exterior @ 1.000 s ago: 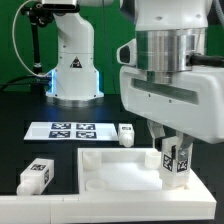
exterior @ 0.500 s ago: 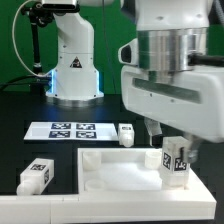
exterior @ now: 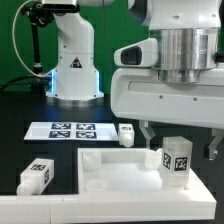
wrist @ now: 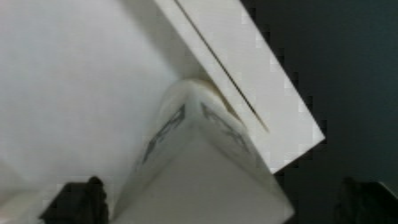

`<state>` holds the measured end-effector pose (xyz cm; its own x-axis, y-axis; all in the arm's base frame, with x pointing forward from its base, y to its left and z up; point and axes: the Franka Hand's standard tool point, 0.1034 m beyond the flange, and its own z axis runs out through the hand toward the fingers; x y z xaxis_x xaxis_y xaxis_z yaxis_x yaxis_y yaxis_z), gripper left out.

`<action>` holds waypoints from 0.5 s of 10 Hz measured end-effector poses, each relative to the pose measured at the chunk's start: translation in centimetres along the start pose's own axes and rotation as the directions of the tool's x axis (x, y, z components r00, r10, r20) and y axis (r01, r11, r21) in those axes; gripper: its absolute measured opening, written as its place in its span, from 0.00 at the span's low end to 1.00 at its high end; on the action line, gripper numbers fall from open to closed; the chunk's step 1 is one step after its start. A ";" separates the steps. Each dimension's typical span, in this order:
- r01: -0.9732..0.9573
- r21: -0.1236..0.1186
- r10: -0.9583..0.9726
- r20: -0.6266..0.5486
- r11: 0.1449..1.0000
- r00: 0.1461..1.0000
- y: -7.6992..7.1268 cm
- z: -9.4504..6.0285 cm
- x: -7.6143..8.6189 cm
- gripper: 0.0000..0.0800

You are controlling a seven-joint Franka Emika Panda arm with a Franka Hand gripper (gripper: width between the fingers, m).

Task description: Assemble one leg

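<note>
In the exterior view the arm's big white wrist housing fills the upper right of the frame, and below it the jaws (exterior: 178,148) hang over the right side of a wide flat white panel (exterior: 120,172) that lies on the dark surface (exterior: 30,110) in the lower half of the picture. A leg (exterior: 176,159) stands upright on the panel near its right front corner, its black-and-white tag facing the camera. One dark finger (exterior: 148,131) shows just left of the leg's top and another at the far right of the frame; both appear clear of the block, so the jaws look spread apart and hold nothing. In the wrist view the leg (wrist: 199,150) rises as a white wedge in the lower middle of the frame against the pale panel (wrist: 80,80), with dark fingertips (wrist: 75,197) at the lower corners on either side of it. A second leg (exterior: 35,174) lies on the surface at the lower left of the exterior view, well apart from the panel, and a third (exterior: 126,133) sits just behind the panel's rear edge. The marker board (exterior: 68,130) lies left of that third leg, in front of the white robot base (exterior: 72,68).
</note>
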<state>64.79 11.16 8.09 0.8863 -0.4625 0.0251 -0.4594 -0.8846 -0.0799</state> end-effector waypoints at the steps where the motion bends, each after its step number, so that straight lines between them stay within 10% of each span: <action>1: 0.234 -0.013 -0.234 -0.004 0.972 0.972 0.1 0.0 0.1 0.81; 5: 0.501 -0.024 -0.500 0.023 0.865 0.865 0.4 0.0 0.4 0.78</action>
<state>64.96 10.57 8.06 0.9983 0.0438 0.0391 0.0451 -0.9984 -0.0329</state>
